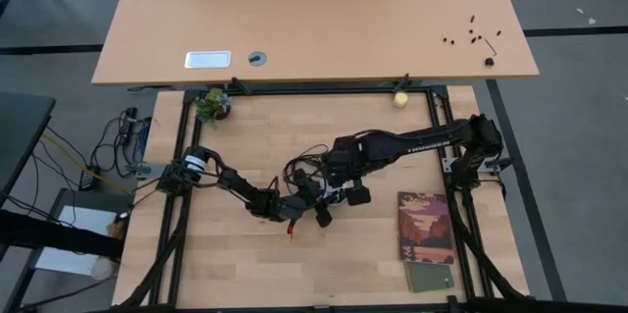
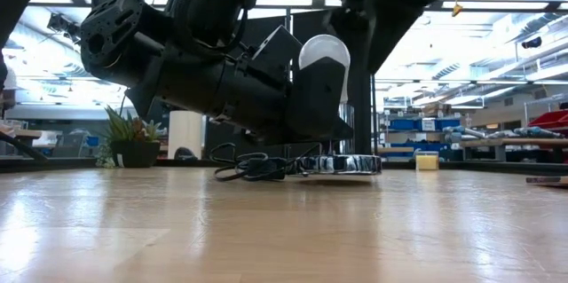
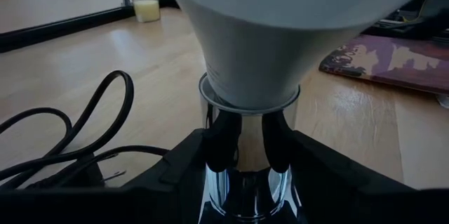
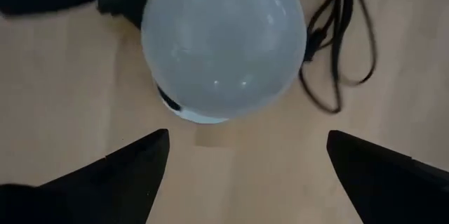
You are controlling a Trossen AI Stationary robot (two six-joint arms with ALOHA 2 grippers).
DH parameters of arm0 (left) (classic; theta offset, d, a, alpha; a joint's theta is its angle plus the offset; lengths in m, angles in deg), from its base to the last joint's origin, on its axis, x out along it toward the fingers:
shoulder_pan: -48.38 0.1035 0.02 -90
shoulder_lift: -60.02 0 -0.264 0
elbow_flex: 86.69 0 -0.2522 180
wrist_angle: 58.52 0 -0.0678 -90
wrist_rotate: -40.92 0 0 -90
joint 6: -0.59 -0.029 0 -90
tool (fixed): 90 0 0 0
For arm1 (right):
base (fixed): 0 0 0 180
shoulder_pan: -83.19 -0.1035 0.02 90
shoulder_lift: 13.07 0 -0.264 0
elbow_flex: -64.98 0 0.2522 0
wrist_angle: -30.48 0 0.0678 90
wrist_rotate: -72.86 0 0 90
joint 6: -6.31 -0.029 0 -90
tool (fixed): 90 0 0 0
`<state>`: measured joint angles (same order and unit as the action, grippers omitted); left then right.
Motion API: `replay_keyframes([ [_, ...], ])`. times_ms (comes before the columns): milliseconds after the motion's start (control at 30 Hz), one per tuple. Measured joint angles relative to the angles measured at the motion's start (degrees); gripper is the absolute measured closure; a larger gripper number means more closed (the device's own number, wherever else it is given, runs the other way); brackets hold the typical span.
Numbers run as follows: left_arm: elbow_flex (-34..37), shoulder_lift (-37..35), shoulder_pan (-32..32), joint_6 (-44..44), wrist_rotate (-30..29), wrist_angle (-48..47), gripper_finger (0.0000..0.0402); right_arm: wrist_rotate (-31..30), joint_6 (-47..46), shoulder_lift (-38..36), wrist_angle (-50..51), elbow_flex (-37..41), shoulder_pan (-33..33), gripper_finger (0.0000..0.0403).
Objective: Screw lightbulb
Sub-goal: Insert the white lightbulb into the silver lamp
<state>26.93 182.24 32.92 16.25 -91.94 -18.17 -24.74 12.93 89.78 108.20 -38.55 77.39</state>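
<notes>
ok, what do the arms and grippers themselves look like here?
Both arms are dark, near-black, jointed links. The right arm carries white lettering along its long link; the left arm has a white band near its base and a small red mark by the left gripper. The right gripper has two dark, tapered fingers.

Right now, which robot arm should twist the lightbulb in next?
Probably the right. Its gripper hangs over the lightbulb, jaws spread wide and empty, ready to close. The left gripper looks busy steadying the shiny socket underneath.
</notes>
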Motion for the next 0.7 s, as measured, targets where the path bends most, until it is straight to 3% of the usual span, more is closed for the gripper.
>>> replay_keyframes([
  [200, 0.0, 0.0, 0.0, -0.3, 0.0, -0.1, 0.0218, -3.2, 13.3, 0.0, -0.4, -0.3, -1.2, 0.0013],
  [700, 0.0, 0.0, 0.0, -2.1, 2.5, -2.3, 0.0218, 0.5, 21.4, 0.1, -1.5, -0.3, -1.2, 0.0019],
])
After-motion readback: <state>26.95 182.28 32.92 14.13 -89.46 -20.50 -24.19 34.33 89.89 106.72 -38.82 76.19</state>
